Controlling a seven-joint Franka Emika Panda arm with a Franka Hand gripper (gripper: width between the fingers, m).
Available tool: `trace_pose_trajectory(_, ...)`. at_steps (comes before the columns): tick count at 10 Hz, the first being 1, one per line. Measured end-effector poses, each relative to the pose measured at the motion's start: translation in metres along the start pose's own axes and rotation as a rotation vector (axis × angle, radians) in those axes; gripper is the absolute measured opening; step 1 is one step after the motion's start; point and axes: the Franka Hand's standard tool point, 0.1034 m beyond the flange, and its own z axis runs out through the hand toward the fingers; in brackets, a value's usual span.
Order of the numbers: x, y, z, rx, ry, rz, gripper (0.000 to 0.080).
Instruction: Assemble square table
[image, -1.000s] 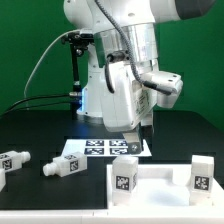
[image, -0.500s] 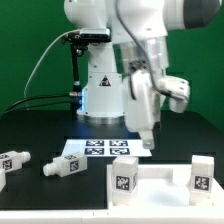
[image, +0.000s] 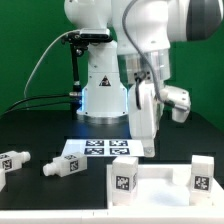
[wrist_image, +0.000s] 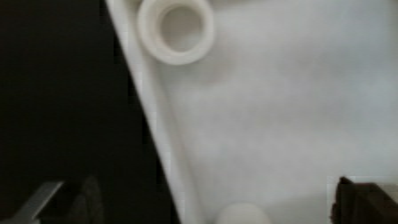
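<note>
Tool (wrist_image: 210, 200), spread wide and empty, hangs over square tabletop (wrist_image: 267, 120) by its screw hole (wrist_image: 178, 30), likely lining up a grasp.

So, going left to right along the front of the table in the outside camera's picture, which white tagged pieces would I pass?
first lying leg → second lying leg → left upright leg → right upright leg. The two upright ones stand at the slab.
</note>
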Motion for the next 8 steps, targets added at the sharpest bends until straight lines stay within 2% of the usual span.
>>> trace_pose_trajectory(1, 0.003, 0.006, 0.010, -0.010, 0.013, -0.006, 0.0648)
trace_pose_trajectory(2, 0.005, 0.009, 0.020, -0.008, 0.026, -0.005, 0.0648)
trace_pose_trajectory(3, 0.005, 0.014, 0.033, -0.021, 0.041, -0.007, 0.0648)
trace_pose_trajectory(5, 0.000, 0.012, 0.051, -0.034, 0.061, -0.018, 0.0648)
trace_pose_trajectory(7, -0.012, 0.012, 0.059, -0.034, 0.074, -0.012, 0.0648)
trace_pose_trajectory(8, -0.011, 0.011, 0.059, -0.034, 0.072, -0.024, 0.0639)
